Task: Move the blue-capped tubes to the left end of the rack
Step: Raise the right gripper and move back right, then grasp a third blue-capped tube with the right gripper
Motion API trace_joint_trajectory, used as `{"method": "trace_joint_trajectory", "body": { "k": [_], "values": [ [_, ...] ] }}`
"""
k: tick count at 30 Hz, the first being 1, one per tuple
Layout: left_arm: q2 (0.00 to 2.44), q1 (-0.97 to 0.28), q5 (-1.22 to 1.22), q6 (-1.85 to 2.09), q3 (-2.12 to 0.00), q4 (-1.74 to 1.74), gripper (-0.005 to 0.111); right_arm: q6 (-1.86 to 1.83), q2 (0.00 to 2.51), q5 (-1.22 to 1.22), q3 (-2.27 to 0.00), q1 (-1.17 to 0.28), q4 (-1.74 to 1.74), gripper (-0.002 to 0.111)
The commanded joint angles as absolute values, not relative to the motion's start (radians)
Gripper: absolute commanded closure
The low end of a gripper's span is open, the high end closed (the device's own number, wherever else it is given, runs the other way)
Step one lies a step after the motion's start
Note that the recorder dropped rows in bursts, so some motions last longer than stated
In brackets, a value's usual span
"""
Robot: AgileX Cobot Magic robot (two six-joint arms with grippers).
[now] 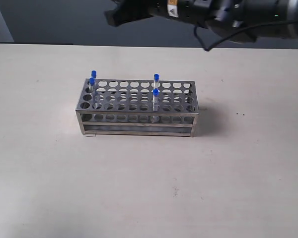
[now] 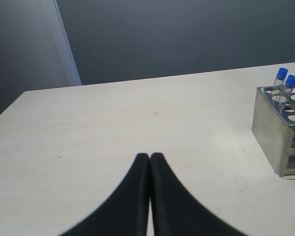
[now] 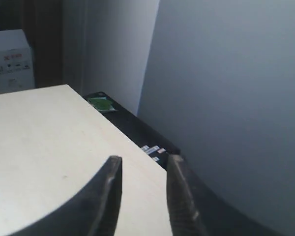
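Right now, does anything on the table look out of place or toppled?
Nothing spilled or toppled. In the shiny metal test-tube rack, two thin clear blue-capped tubes stand right of its middle, apart from the pair at its left end.

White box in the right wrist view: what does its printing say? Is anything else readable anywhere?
White box: a red line and black marks, too blurred to read.
Small labels past the table edge: too small to read.
Yellow sticker on the robot arm: blurred, unreadable.
So no text can be quoted.
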State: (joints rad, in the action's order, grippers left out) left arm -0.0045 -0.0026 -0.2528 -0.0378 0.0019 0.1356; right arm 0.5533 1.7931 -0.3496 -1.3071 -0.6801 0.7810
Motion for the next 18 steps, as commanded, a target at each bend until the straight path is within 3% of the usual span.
{"method": "trace_joint_trajectory", "body": {
  "k": [1,6,18],
  "values": [
    [0.000,-0.009,-0.239,-0.041,0.000,0.135,0.106,0.551,1.743,-0.462,-1.103,-0.584,0.795,0.077],
    [0.000,-0.009,-0.239,-0.041,0.000,0.135,0.106,0.516,1.798,-0.660,-0.919,-0.507,0.774,0.077],
    [0.000,-0.009,-0.239,-0.041,0.000,0.135,0.106,0.508,1.950,-0.750,-0.923,-0.490,0.740,0.077]
  ]
}}
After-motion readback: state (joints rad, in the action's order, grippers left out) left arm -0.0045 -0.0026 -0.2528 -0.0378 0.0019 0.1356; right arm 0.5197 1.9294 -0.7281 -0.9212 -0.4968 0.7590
